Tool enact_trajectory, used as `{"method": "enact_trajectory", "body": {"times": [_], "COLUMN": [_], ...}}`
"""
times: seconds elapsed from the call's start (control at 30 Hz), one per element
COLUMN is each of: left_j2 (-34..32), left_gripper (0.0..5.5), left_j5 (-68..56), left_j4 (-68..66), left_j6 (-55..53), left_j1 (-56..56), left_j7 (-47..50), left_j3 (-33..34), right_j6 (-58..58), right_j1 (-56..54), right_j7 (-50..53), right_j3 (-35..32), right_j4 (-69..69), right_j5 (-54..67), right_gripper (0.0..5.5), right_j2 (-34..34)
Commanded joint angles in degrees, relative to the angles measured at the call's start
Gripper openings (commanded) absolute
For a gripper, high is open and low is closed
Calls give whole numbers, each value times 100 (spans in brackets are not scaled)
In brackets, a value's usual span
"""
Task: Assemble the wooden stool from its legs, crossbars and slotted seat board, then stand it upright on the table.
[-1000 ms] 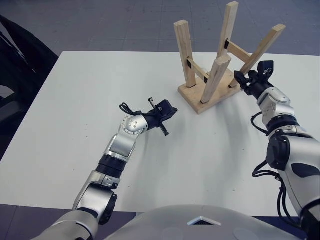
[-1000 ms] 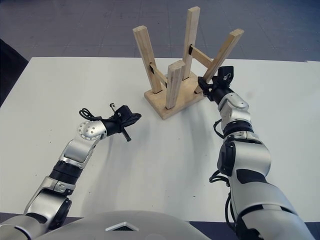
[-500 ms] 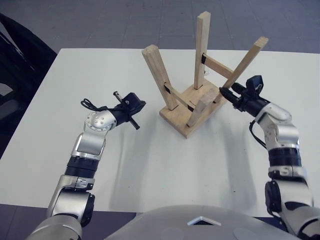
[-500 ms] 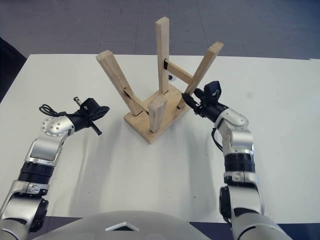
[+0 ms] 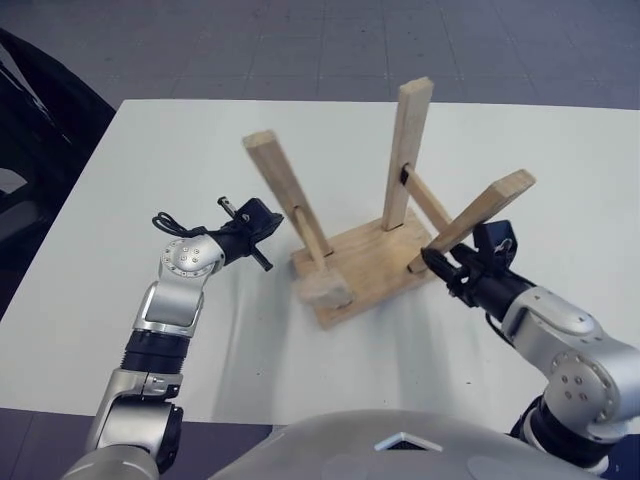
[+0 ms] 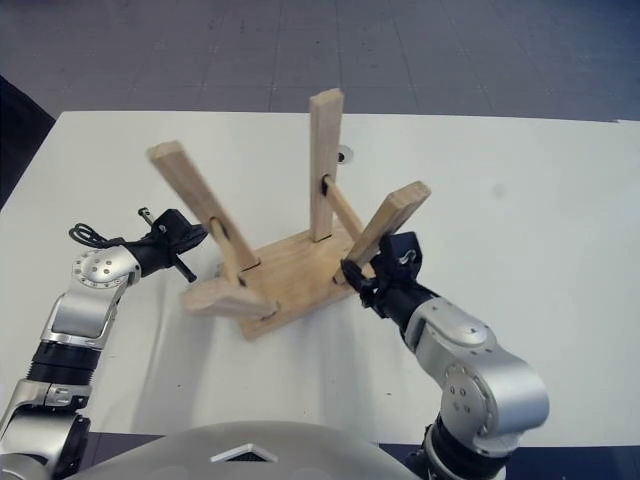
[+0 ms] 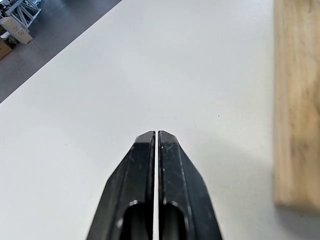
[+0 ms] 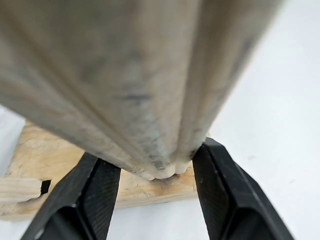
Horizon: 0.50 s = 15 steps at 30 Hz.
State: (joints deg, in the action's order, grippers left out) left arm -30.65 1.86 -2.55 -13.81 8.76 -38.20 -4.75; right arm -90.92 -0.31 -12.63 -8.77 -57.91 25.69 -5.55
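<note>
1. Wooden stool (image 6: 300,262) stands upside down near the middle of the white table (image 5: 150,150). Its seat board (image 5: 365,262) is down on the tabletop and its four legs splay upward.
2. One leg rises at the back (image 5: 405,150), one leans out to the left (image 5: 285,195), one leans out to the right (image 5: 482,208), and the nearest one (image 5: 325,290) points toward the camera.
3. A crossbar (image 5: 425,200) runs low down between the back leg and the right leg.
4. The right gripper (image 5: 438,262) is at the right edge of the seat board and pinches the right leg low down, close to where the leg meets the board.
5. In the right wrist view its black fingers (image 8: 97,192) sit one on each side of that leg, touching it, with the seat board just beyond.
6. The left gripper (image 7: 155,134) is pressed together with nothing between its tips.
7. It sits low over the bare table just left of the left leg, near it but apart.
8. In the left wrist view a wooden part of the stool lies along one edge; which part it is cannot be told.
</note>
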Motion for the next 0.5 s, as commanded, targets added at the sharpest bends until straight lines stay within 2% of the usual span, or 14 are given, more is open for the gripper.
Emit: {"method": "enact_trajectory", "body": {"times": [0.03, 0.1, 0.2, 0.37, 0.43, 0.5], "left_j2": [-56, -77, -105, -129, -234, -421], "left_gripper": [10, 10, 10, 10, 10, 10], "left_j5": [-14, -12, 7, -15, -139, -267], "left_j4": [106, 93, 86, 191, 396, 616], "left_j6": [-111, -109, -96, -204, -342, -573], "left_j1": [-34, -50, -101, -184, -354, -544], "left_j7": [28, 38, 64, 84, -133, -494], "left_j3": [7, 3, 7, 9, -12, -113], "right_j6": [-157, -156, -151, 121, 729, 1490], "right_j1": [-625, -796, -833, -563, -372, -337], "right_j7": [-161, -229, -492, -1331, -1530, -1670], "right_j3": [-395, -457, -462, -446, -179, 371], "right_j4": [194, 276, 342, 865, 1344, 1885], "right_j5": [246, 342, 585, 894, 691, 350], "right_gripper": [284, 312, 316, 316, 316, 316], "right_j2": [-305, -447, -738, -1958, -2502, -2900]}}
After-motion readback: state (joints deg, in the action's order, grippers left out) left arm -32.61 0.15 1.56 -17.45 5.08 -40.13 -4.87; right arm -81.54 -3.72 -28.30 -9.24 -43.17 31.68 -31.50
